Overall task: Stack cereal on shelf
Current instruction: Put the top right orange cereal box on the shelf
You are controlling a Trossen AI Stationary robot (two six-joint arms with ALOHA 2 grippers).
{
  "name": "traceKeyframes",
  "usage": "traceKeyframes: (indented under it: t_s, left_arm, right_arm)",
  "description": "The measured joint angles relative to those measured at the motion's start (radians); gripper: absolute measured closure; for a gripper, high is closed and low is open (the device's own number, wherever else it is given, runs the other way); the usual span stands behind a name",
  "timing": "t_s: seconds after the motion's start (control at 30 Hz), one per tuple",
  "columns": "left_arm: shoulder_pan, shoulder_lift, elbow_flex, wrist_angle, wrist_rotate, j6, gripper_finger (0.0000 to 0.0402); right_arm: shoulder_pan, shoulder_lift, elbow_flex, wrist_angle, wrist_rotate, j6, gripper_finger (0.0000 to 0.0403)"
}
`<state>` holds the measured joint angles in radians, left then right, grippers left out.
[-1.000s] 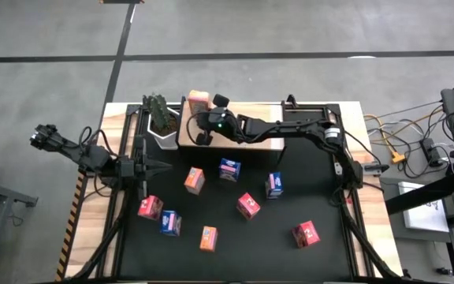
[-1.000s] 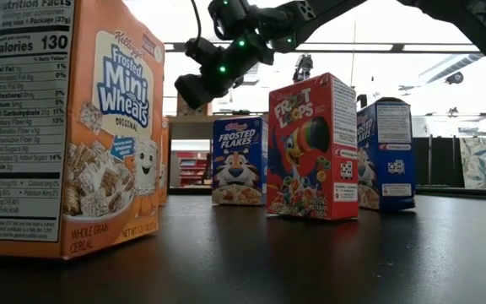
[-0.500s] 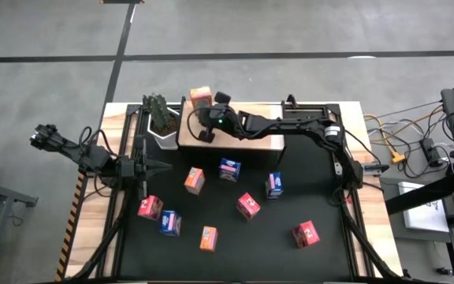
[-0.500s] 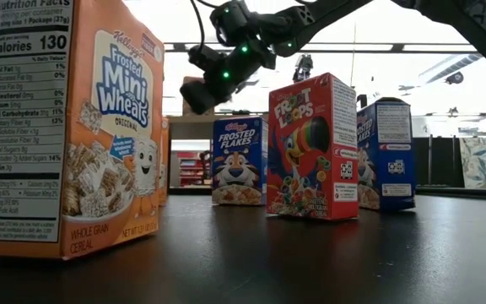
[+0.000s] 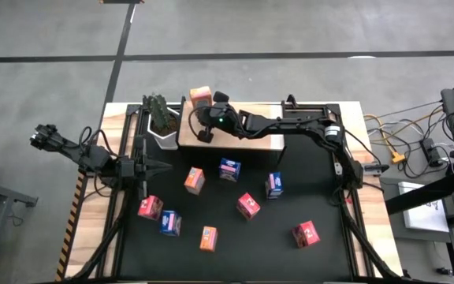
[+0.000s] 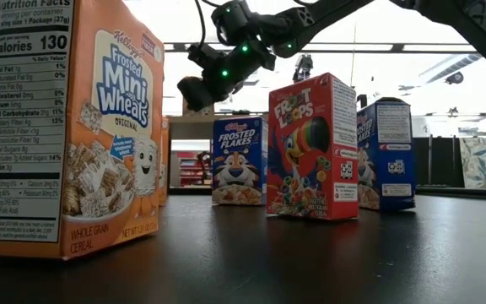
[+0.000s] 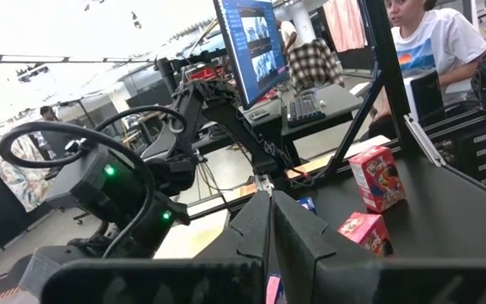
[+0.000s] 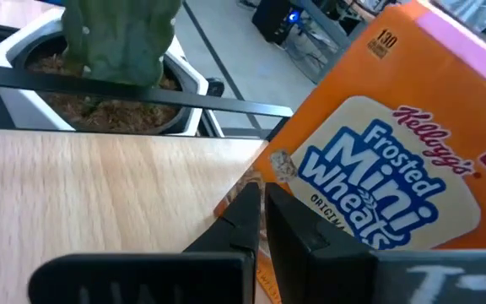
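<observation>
The shelf (image 5: 243, 140) is a light wooden board at the far middle of the table. One orange cereal box (image 5: 200, 95) stands on its far left corner and fills the right wrist view (image 8: 378, 169). My right gripper (image 5: 199, 122) reaches over the shelf, shut, with its tips (image 8: 258, 198) at the box's lower corner. Several more cereal boxes stand on the black mat, among them an orange one (image 5: 194, 180), a blue one (image 5: 228, 169) and a red one (image 5: 248, 206). My left gripper (image 5: 164, 166) waits shut at the mat's left side. My right gripper's shut fingertips (image 8: 247, 203) stand in front of the orange box's lower corner (image 8: 277, 165), just above the shelf board. They come slanting from the table's right side. The fingers hide the corner, so whether they touch it I cannot tell.
A green plant in a white pot (image 5: 162, 118) stands just left of the shelf, close to the orange box. A black frame (image 5: 136, 150) borders the mat. In the low view a big orange box (image 6: 83, 127) stands nearest, with blue (image 6: 239, 160) and red (image 6: 313, 145) boxes behind.
</observation>
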<state>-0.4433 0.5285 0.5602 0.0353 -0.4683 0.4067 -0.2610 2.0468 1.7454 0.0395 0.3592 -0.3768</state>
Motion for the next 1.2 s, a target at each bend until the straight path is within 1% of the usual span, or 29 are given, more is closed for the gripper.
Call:
traceKeyframes:
  t_s: [0.17,0.23,0.33,0.47,0.57,0.67,0.77,0.8,0.83,1.0,1.13,1.2]
  left_arm:
    - [0.000,0.000,0.000,0.000,0.000,0.003,0.0402]
    - [0.000,0.000,0.000,0.000,0.000,0.003,0.0402]
    - [0.000,0.000,0.000,0.000,0.000,0.003,0.0402]
    - [0.000,0.000,0.000,0.000,0.000,0.003,0.0402]
    - [0.000,0.000,0.000,0.000,0.000,0.003,0.0402]
    - [0.000,0.000,0.000,0.001,0.000,0.004,0.0402]
    - [0.000,0.000,0.000,0.002,-0.001,0.014,0.0402]
    - [0.000,0.000,0.000,0.002,-0.001,0.018,0.0402]
    - [0.000,0.000,0.000,0.002,-0.001,0.020,0.0402]
    - [0.000,0.000,0.000,0.002,-0.001,0.022,0.0402]
    - [0.000,0.000,0.000,0.002,-0.001,0.022,0.0402]
    - [0.000,0.000,0.000,0.001,-0.001,0.022,0.0402]
  right_arm:
    - [0.004,0.000,0.038,-0.014,0.000,-0.007,0.0390]
    - [0.009,-0.001,0.074,-0.051,0.000,-0.020,0.0390]
    - [0.020,-0.001,0.167,-0.181,-0.006,-0.030,0.0390]
    - [0.024,-0.001,0.317,-0.353,-0.039,-0.054,0.0391]
    - [0.011,-0.001,0.420,-0.475,-0.103,-0.065,0.0391]
    - [-0.012,-0.001,0.484,-0.522,-0.184,-0.052,0.0391]
    - [-0.043,-0.003,0.490,-0.521,-0.316,-0.019,0.0391]
    - [-0.051,0.000,0.481,-0.513,-0.349,-0.012,0.0391]
    - [-0.055,0.008,0.475,-0.504,-0.359,-0.009,0.0391]
    - [-0.066,0.063,0.462,-0.501,-0.356,-0.040,0.0391]
    - [-0.060,0.097,0.462,-0.482,-0.255,-0.075,0.0391]
    - [-0.060,0.108,0.462,-0.474,-0.222,-0.094,0.0391]
